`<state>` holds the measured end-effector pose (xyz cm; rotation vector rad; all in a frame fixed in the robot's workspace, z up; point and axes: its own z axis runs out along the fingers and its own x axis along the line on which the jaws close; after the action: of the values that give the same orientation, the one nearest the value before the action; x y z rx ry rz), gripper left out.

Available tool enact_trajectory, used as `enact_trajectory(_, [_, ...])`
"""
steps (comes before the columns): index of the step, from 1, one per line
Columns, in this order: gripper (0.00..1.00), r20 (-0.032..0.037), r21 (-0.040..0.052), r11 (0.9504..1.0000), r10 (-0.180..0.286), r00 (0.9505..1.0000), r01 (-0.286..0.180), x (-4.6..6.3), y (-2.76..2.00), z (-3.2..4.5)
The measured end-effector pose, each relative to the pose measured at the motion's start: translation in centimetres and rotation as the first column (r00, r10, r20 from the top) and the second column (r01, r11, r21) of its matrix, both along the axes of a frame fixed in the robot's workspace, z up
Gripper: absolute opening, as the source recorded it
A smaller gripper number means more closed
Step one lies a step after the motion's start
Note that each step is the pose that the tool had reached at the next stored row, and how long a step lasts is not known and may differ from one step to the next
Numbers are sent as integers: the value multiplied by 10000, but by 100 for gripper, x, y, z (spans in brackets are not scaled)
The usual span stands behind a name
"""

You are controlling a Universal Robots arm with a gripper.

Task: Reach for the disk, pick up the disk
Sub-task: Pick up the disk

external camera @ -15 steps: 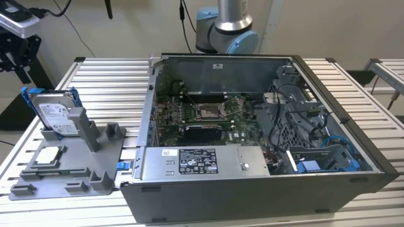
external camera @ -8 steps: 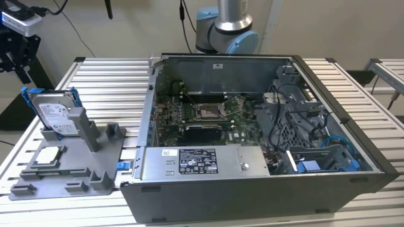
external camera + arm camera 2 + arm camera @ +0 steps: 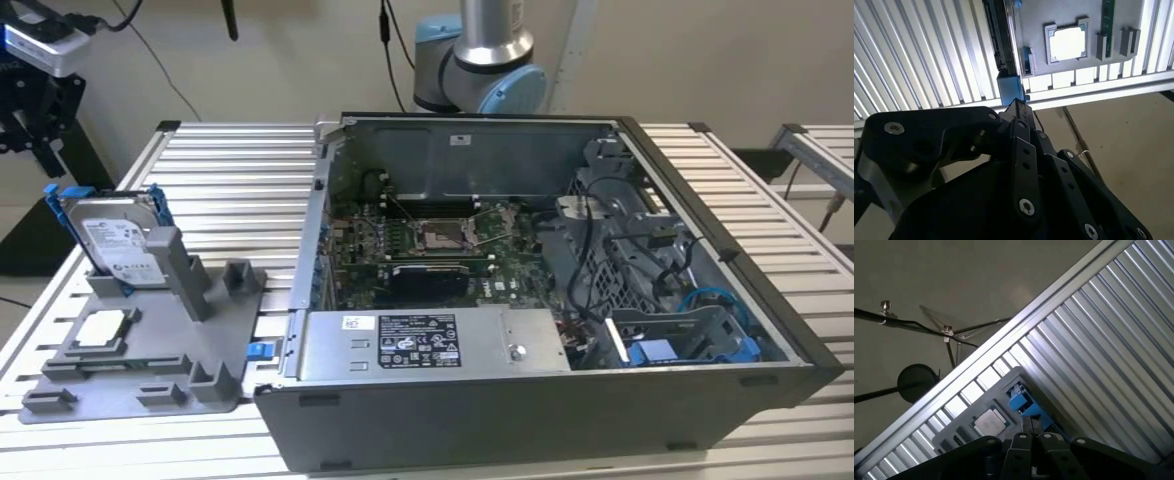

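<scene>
Shows the hand clenched, fingers drawn together with nothing between them, hanging out past the edge of the slatted aluminium table, over bare floor. Holds nothing and touches nothing. Points toward the disk, with that drive's blue end lying just beyond the black fingers in both wrist views, apart from them.

Finds the disk at the exterior view's left: standing on edge, silver with a white label, framed in bright blue plastic, slotted into a grey fixture near the table's edge. Lays a processor chip flat in a square recess of the same fixture, near the disk but apart from it.

Sets an open computer case just beside the fixture, toward the exterior view's right, with the lid off and the motherboard and labelled power supply exposed. Tucks a blue bracket into the case's corner by loose cables. Places the arm's grey-and-blue base joint behind the case. Catches a black stand on the floor in the first wrist view.
</scene>
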<state>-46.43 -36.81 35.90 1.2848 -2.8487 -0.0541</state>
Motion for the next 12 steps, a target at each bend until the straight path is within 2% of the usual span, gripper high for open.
enact_trajectory(3, [0, 0, 0, 9993, 386, 9993, -386, 0, 0, 0])
enact_trajectory(6, [0, 0, 0, 9959, 900, 9959, -900, 0, 0, 0])
enact_trajectory(9, [0, 0, 0, 9896, 1440, 9896, -1440, 0, 0, 0])
enact_trajectory(12, [0, 0, 0, 9802, 1978, 9802, -1978, 0, 0, 0])
